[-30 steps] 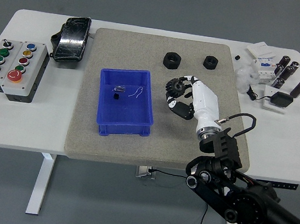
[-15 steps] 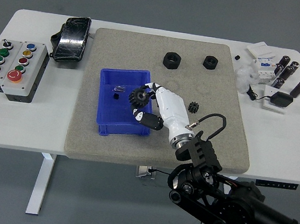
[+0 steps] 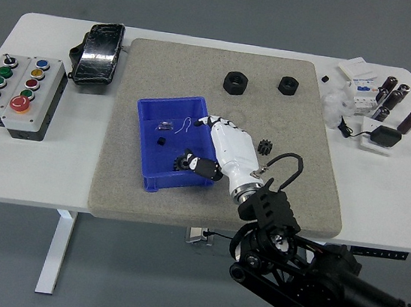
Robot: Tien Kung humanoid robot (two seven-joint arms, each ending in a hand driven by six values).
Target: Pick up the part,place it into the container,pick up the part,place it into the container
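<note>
So the worktop (image 3: 51,171) is white, with a big grey felt mat (image 3: 286,119) covering most of the middle. Over at the left edge there's a grey button box (image 3: 18,91) with green, blue, yellow and red buttons on it. Just behind that, near the far left corner, a black pouch-looking thing (image 3: 98,52) sits right beside the mat's edge. The far right corner is cluttered: a white box (image 3: 356,69), a bunch of dark cylinders (image 3: 394,99), and a small black device (image 3: 383,136) on a white base with a cable.
</note>
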